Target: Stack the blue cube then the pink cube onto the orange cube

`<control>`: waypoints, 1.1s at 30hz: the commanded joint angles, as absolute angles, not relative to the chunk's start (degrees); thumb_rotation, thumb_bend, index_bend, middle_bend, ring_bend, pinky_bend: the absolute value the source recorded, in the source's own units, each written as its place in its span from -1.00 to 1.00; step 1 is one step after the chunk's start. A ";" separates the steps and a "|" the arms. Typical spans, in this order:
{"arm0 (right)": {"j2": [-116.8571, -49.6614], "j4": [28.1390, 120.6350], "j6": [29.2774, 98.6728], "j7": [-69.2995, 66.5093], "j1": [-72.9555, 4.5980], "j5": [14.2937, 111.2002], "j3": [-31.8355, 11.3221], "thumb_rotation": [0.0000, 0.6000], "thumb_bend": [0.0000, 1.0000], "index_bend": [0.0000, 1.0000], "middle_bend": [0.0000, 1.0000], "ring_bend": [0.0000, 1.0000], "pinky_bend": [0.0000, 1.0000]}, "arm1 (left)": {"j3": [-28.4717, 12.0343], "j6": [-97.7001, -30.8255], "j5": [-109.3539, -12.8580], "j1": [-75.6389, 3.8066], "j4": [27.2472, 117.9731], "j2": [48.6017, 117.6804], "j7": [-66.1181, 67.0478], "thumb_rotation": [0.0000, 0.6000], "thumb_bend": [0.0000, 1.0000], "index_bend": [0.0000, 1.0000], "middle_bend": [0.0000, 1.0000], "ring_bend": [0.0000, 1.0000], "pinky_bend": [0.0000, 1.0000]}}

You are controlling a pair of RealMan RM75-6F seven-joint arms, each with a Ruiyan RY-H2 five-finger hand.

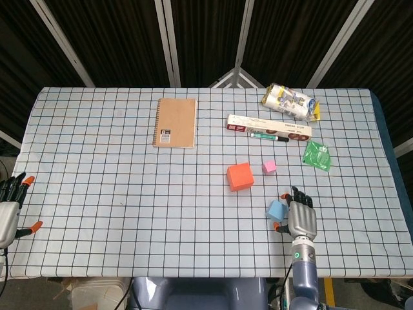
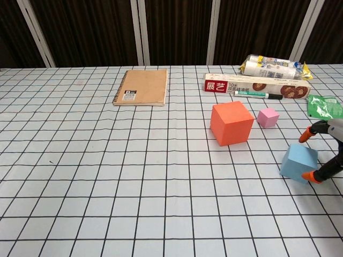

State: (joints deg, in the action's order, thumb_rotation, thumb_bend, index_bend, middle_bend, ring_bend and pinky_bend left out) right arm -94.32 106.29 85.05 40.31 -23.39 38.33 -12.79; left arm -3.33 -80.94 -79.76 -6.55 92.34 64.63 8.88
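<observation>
The orange cube [image 1: 239,176] [image 2: 231,123] sits mid-table, with the small pink cube [image 1: 270,166] [image 2: 268,117] just to its right, slightly further back. Nearer the front edge lies the blue cube [image 1: 277,210] [image 2: 298,163]. My right hand [image 1: 301,218] [image 2: 327,169] is against its right side, fingers apart. One orange fingertip [image 2: 308,175] is at the cube's near right corner; another fingertip [image 2: 305,136] hovers beyond its far side. The cube rests on the table, not lifted. My left hand [image 1: 9,210] hangs off the table's left edge, fingers spread and holding nothing.
A brown notebook [image 1: 175,122] lies at the back left of centre. A long box [image 1: 268,126] with a marker pen [image 1: 269,136] in front of it, a snack bag [image 1: 291,101] and a green packet [image 1: 317,155] lie at the back right. The table's right edge is well clear of my right hand.
</observation>
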 commanded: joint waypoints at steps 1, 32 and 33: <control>-94.85 106.23 85.91 41.00 -23.51 38.30 -12.68 1.00 -0.45 -0.45 -1.00 -1.00 -1.00 | -3.25 -80.99 -79.92 -6.54 92.38 64.61 8.84 1.00 -0.77 -0.91 -1.00 -1.00 -1.00; -96.78 104.81 86.00 41.13 -24.09 38.31 -13.62 1.00 -0.45 -0.26 -1.00 -1.00 -1.00 | -3.27 -80.77 -79.29 -6.59 92.46 64.47 9.00 1.00 -0.77 -0.91 -1.00 -1.00 -1.00; -96.80 104.73 85.94 41.08 -24.08 38.25 -13.66 1.00 -0.45 -0.26 -1.00 -1.00 -1.00 | -3.28 -80.70 -79.21 -6.62 92.46 64.46 9.04 1.00 -0.77 -0.91 -1.00 -1.00 -1.00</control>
State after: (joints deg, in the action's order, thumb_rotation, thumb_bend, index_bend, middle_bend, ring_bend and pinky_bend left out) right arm -96.79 104.73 85.94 41.08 -24.08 38.25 -13.65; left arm -3.27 -80.72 -79.23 -6.60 92.46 64.47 9.02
